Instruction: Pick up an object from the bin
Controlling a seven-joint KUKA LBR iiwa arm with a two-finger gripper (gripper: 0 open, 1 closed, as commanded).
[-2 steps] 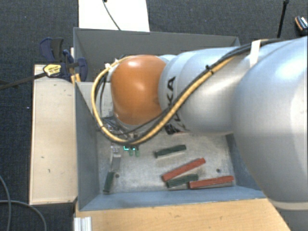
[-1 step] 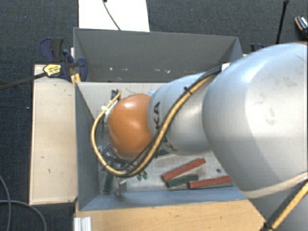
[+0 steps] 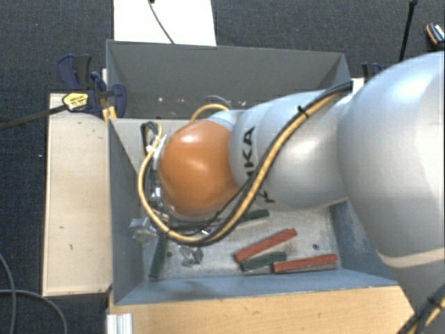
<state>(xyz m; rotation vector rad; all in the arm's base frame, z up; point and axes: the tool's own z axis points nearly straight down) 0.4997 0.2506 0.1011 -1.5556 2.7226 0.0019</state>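
Note:
My gripper [image 3: 186,255] reaches down into the bin's front left part, mostly hidden under the orange cover on the wrist. Right beside it a dark green stick [image 3: 156,258] stands tilted against the bin floor near the left wall; whether the gripper touches it is hidden. To the right lie a red-brown stick [image 3: 265,245] and, closer to the front wall, a second dark green stick [image 3: 264,264].
Another red-brown stick [image 3: 306,262] lies at the front right, and one more dark green stick [image 3: 254,216] pokes out from under the arm. The arm covers the middle and right of the bin. The left wall is close to the gripper.

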